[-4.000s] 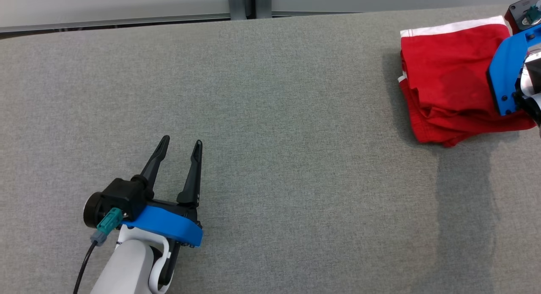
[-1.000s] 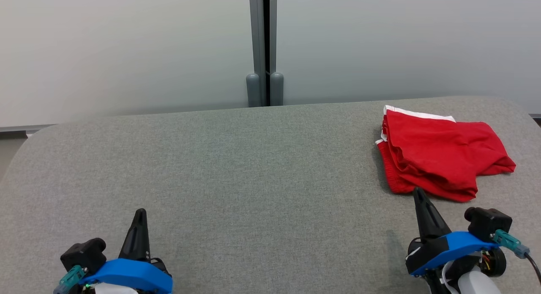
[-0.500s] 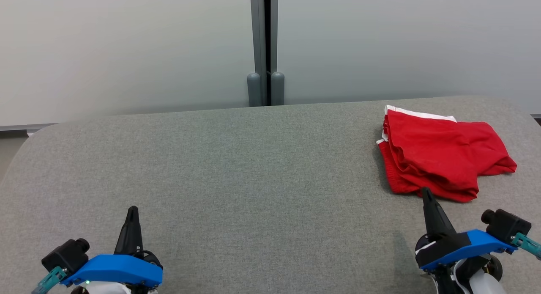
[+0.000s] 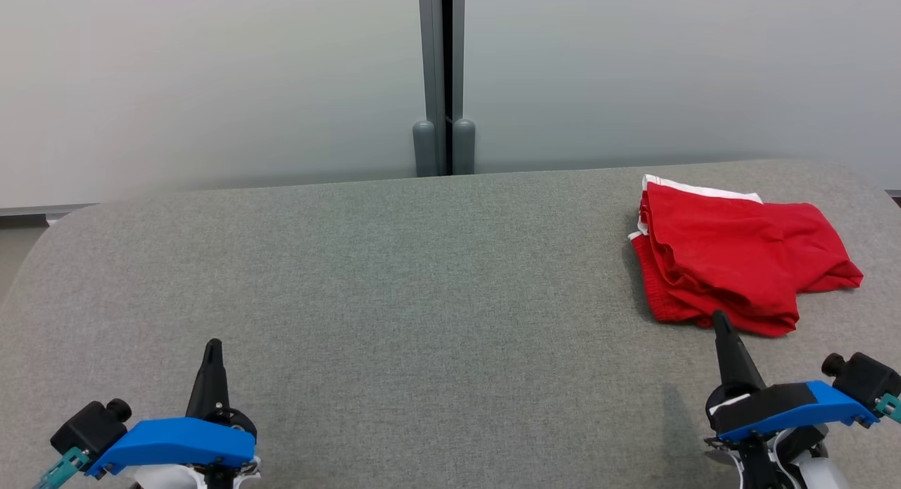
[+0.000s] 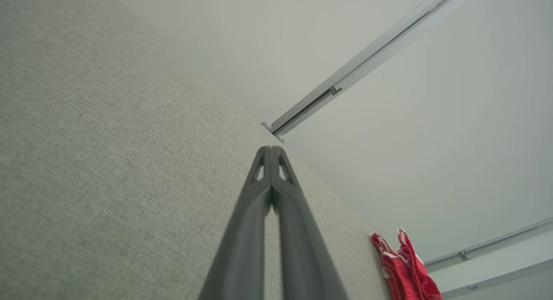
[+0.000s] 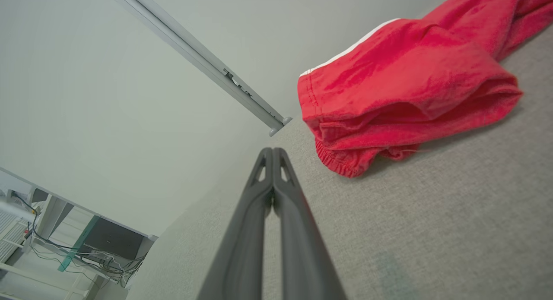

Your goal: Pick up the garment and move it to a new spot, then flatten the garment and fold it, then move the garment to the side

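At the far right of the grey table, the red garment lies in a loosely folded stack. It rests flat on the cloth surface and nothing grips it. Its long axis runs roughly across the table, left to right. A white-trimmed edge sits at the far left corner, and a looser red flap trails toward the table's right end. The layers are uneven, with rumpled hems along the near side.

The right gripper is the nearer unit. Its two dark fingers are pressed together into a single point, and they hold nothing. The point aims up the table at the garment's near hem. In the right wrist view, the garment lies ahead and to the right of the closed fingers, close but apart, with bare table between tip and hem.

The left gripper sits at the near left, well apart from the garment, with most of the table between them. Its fingers are likewise clamped together on nothing. From its wrist view, the garment shows as a small red patch at the lower right.

Judgement: any further handling falls to the right arm, which must part its fingers before reaching forward and slightly right.
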